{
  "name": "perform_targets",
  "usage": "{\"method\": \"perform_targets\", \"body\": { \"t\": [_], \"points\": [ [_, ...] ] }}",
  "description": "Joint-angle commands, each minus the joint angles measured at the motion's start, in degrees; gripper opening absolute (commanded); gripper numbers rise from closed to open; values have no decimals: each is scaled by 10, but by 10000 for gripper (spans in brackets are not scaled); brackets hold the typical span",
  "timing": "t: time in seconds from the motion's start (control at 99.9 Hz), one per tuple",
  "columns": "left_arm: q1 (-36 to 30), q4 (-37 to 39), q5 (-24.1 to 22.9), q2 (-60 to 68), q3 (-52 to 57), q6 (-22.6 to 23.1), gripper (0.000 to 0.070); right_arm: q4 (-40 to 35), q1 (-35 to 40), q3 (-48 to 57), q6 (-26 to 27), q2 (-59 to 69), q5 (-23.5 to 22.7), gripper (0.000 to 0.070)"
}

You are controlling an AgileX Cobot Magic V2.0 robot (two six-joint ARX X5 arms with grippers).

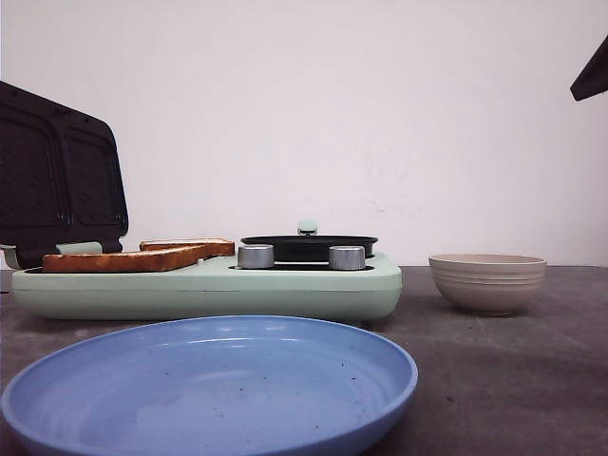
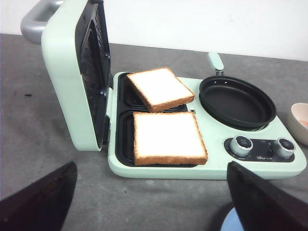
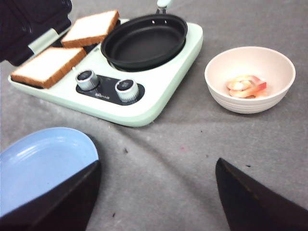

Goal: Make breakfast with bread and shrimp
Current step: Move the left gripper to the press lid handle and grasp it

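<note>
On the grey table stands a mint-green breakfast maker with its lid raised upright at one end. Its black round pan sits beside the sandwich wells, with two silver knobs in front. A blue plate lies nearest the robot, close to the maker's front edge. Both slices of bread are thick, white-faced squares with golden-brown crusts; one lies flat in the nearer well, the other rests tilted over the farther well, its corner overlapping the first. A beige bowl stands apart from the maker on the pan side, with bare table between them and around it. The shrimp, curled, pink and pale, lies inside that bowl. The left claw hangs spread wide above the table short of the maker, gripping nothing. The right claw is likewise wide apart and unladen, above bare table between plate and bowl.
</note>
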Motion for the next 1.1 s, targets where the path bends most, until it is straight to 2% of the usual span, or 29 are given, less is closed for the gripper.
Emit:
{"method": "perform_targets", "body": {
  "t": [0.0,0.25,0.46,0.651,0.761,0.871,1.091],
  "points": [
    [0,8,0,0,6,-33,551,2,2,3,17,2,0,456],
    [0,75,1,5,17,-94,548,0,3,3,23,2,0,456],
    [13,123,-22,58,60,-104,550,-2,3,3,23,2,0,456],
    [63,163,-25,146,115,-107,550,-2,3,3,23,2,0,456],
    [110,174,-18,205,151,-136,550,-2,3,3,23,2,0,456],
    [165,182,20,264,185,-177,550,-2,3,3,23,2,0,456],
    [265,225,157,378,227,-288,550,-2,3,3,23,2,0,456]
  ]
}}
